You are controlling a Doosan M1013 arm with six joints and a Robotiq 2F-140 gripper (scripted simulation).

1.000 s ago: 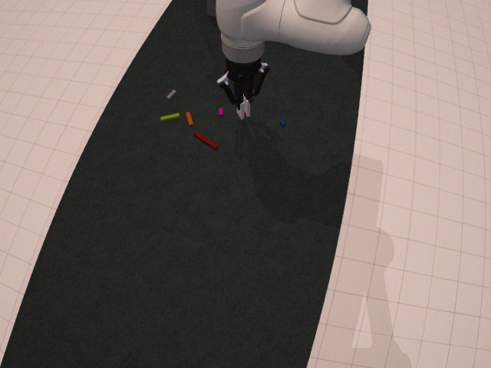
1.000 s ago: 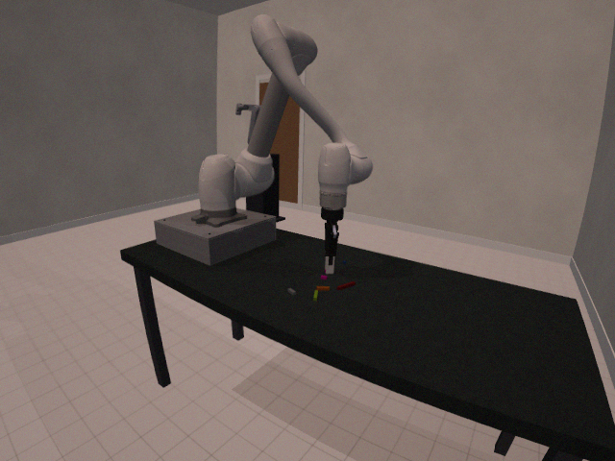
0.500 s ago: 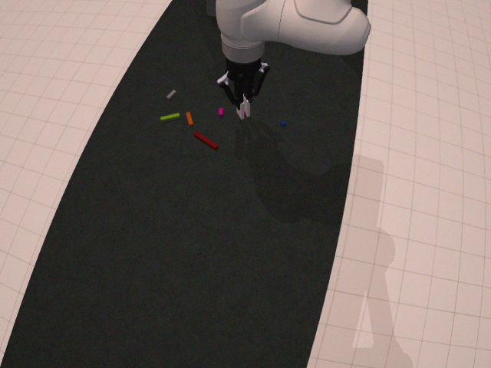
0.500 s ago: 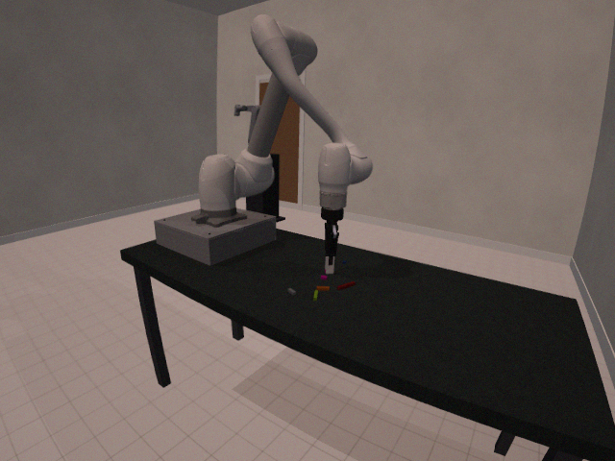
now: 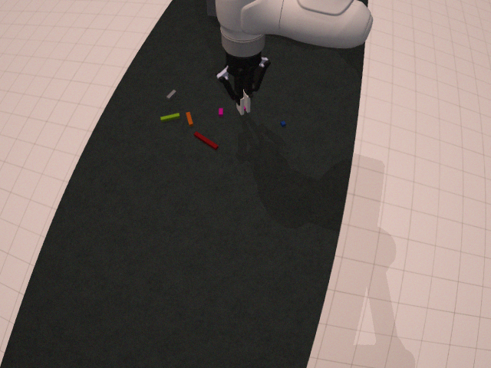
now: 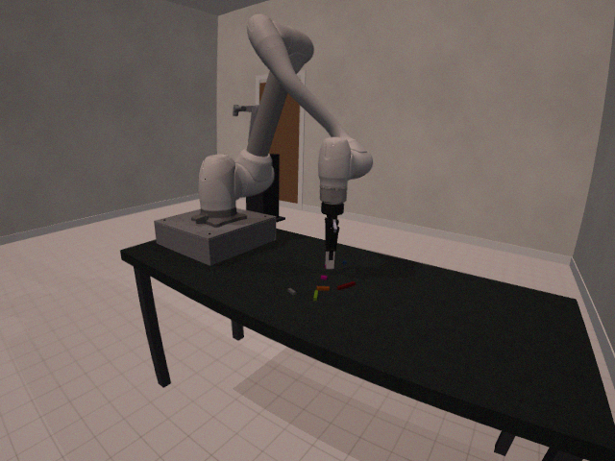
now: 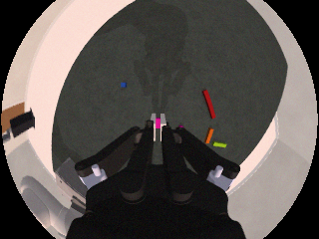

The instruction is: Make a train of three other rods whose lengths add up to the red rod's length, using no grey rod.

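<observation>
My gripper (image 5: 242,109) is shut on a magenta rod (image 7: 159,122), which shows between the white fingertips in the wrist view; it is low over the table. A second magenta rod (image 5: 220,111) lies on the table just left of the fingers. The red rod (image 5: 205,139) lies flat and slanted, in front and to the left. The orange rod (image 5: 189,118) and the lime rod (image 5: 169,116) lie further left. The grey rod (image 5: 170,93) lies at the far left. The blue rod (image 5: 283,123) lies alone to the right of the gripper.
The black table top (image 6: 377,317) holds all the rods but the one in my gripper. The arm's grey base block (image 6: 214,232) stands at the table's far end. The table edges drop to a tiled floor on both sides.
</observation>
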